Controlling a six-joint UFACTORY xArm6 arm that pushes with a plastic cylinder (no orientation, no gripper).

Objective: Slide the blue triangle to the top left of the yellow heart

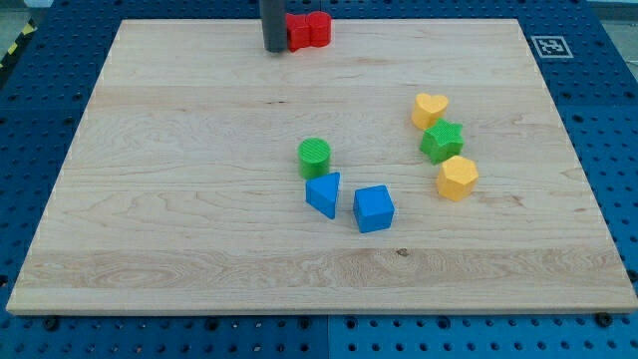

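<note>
The blue triangle [323, 193] lies near the board's middle, just below a green cylinder [314, 157] and left of a blue cube [374, 208]. The yellow heart [430, 109] lies to the upper right of it, touching a green star-shaped block [442, 141] below it. My tip [273, 49] is at the view's top, touching the left side of a red block [308, 31], far above the blue triangle and left of the yellow heart.
A yellow hexagon block [458, 178] sits below the green star-shaped block. The wooden board [150, 199] rests on a blue pegboard table. A fiducial marker [549, 46] is at the board's top right corner.
</note>
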